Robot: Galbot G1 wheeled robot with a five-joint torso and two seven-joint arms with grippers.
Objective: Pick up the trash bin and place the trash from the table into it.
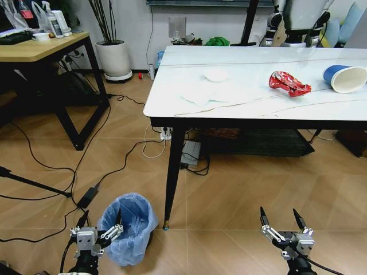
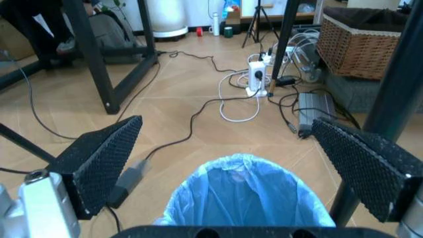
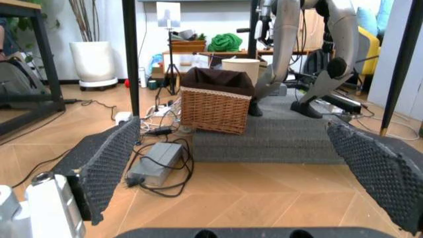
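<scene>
Blue-lined trash bin (image 1: 128, 228) stands on the floor; crushed can (image 1: 288, 83) and cup (image 1: 344, 78) (tipped over) lie on the table (image 1: 252, 103).

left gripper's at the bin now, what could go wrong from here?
Left gripper is open at the bin; its jaws may catch just the loose bag, not the rim. A cable lies beside the bin and could snag. The table leg stands close, so lifting might bump it.

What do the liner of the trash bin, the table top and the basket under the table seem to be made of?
The trash bin liner looks like thin translucent blue plastic film: it is crinkled and glossy. The table top looks like polished white marble or an imitation: smooth, faintly reflective, with thin dark veins. The basket looks like woven wicker, from its plaited brown strands, with a dark fabric lining.
</scene>
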